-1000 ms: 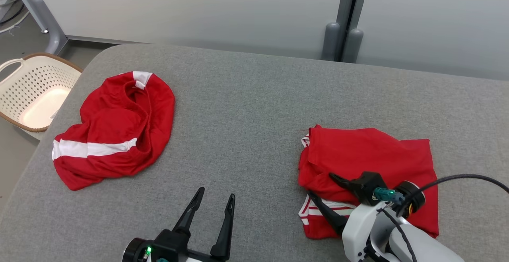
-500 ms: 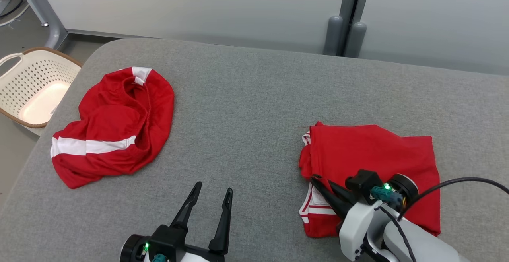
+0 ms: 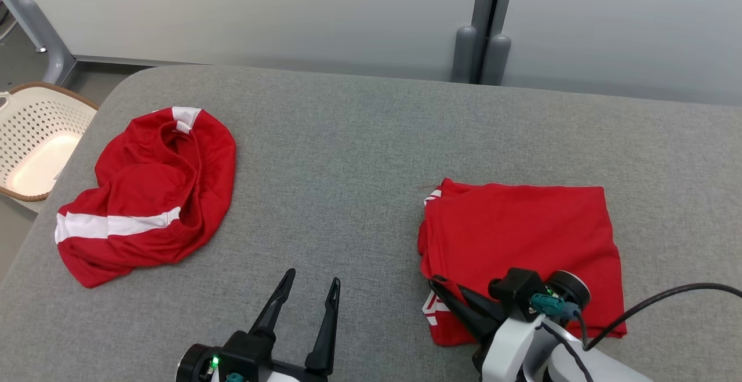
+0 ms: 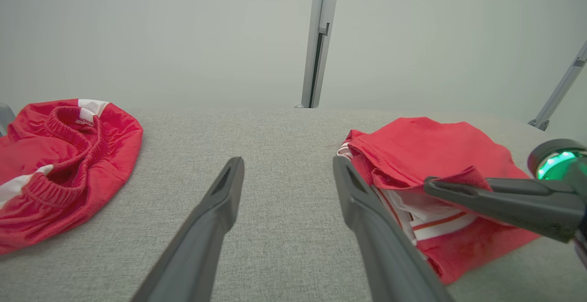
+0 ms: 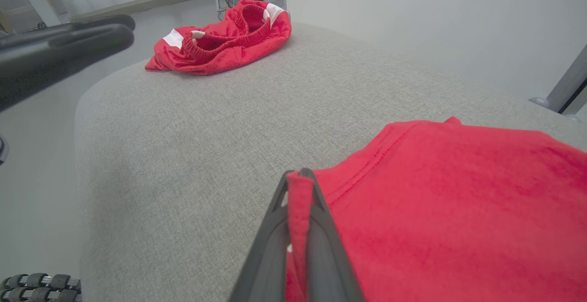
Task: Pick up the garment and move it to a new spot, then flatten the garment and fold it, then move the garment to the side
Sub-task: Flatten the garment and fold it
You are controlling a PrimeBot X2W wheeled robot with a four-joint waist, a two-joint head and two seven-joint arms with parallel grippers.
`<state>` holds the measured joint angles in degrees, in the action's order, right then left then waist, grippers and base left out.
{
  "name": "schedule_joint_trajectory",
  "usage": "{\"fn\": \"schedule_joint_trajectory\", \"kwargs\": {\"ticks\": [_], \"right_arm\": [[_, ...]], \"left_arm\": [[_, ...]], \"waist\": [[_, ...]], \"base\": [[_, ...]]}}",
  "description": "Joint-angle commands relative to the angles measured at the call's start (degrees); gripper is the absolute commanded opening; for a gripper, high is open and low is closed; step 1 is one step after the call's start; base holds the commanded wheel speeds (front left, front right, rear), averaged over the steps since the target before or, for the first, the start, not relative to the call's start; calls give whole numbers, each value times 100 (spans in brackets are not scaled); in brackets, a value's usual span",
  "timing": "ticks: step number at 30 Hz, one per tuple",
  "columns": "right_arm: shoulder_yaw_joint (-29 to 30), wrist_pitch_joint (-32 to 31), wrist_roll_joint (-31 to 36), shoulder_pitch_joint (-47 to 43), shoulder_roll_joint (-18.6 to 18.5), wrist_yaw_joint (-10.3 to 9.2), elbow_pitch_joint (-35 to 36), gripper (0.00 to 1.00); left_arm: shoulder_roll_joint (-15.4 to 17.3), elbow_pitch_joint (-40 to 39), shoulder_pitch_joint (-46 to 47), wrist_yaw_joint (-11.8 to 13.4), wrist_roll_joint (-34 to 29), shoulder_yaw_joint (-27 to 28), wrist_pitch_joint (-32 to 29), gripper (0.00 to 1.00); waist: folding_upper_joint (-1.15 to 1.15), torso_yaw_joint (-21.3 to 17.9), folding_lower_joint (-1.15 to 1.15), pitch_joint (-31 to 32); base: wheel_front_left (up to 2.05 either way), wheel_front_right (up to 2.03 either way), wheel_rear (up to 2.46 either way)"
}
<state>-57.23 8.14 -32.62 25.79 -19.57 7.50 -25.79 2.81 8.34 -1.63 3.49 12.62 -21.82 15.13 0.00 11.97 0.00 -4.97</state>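
Up close, the right wrist view makes plain what the head view leaves unclear: the right tool [image 5: 300, 174] clamped tight on the hem of the folded garment [image 5: 458, 201]. Its arm reaches in low over the garment's near-left corner on the grey tabletop [image 3: 348, 138]. Left of the garment, the left tool [image 3: 312, 280] hovers, fingers spread wide, holding nothing.

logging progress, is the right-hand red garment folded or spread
Folded: the right-hand red garment lies as a stacked rectangle, layers showing at one edge.
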Motion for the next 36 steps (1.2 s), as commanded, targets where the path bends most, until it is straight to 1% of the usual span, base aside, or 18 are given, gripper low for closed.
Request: {"fn": "schedule_joint_trajectory", "kwargs": {"ticks": [1,2,3,4,7,11,12,14,16,19,20,21,24,27,31,36], "right_arm": [[25,-38,21,-34,0,-2,27,0],[84,-25,12,-59,13,-2,17,0],[161,-14,29,-81,25,-2,-15,18],[213,12,76,-94,44,-2,-21,100],[365,109,112,-186,128,-2,23,100],[718,289,83,-382,37,-3,168,100],[718,289,83,-382,37,-3,168,100],[1070,400,184,-507,-27,-3,177,100],[1545,511,400,-605,-90,-3,103,100],[2193,611,766,-735,-15,-2,-51,100],[2345,618,905,-744,-4,-2,-114,21],[2450,636,1033,-750,12,-2,-200,0],[2645,665,1301,-609,120,-2,-537,0],[2590,673,1476,-437,264,-2,-1071,0],[2184,693,1398,-296,538,-2,-1671,0],[1523,706,1125,-378,784,-2,-2004,0]], "left_arm": [[17,9,46,-21,-33,21,0,100],[17,7,50,-24,-39,26,0,100],[18,9,46,-30,-45,26,0,100],[17,13,42,-32,-45,25,0,100],[17,28,28,-20,-35,2,0,100],[18,33,0,17,-8,2,0,100],[18,33,0,17,-8,2,0,100],[18,27,0,28,8,9,0,100],[18,1,6,21,24,17,0,100],[18,-12,18,2,19,14,0,100],[18,-9,25,-6,13,7,0,100],[18,-1,34,-19,7,2,0,100],[18,20,74,-34,-8,-13,0,100],[18,55,102,-78,-22,-50,0,100],[18,97,119,-112,-15,-73,0,100],[17,111,116,-133,19,-66,0,100]], "waist": [[0,3,0,-10],[0,3,0,-18],[0,4,0,-24],[0,6,0,-31],[0,4,0,-36],[0,-31,0,-24],[0,-31,0,-24],[0,-61,0,-18],[0,-99,0,-12],[0,-142,0,1],[0,-146,0,5],[0,-145,0,10],[0,-131,0,14],[0,-77,0,6],[0,42,0,-5],[0,141,0,-30]], "base": [[0,0,0],[0,0,0],[0,0,0],[0,0,0],[0,0,0],[0,0,0],[0,0,0],[0,0,0],[0,0,0],[0,0,0],[0,0,0],[0,0,0],[0,0,0],[0,0,0],[0,0,0],[0,0,0]]}}
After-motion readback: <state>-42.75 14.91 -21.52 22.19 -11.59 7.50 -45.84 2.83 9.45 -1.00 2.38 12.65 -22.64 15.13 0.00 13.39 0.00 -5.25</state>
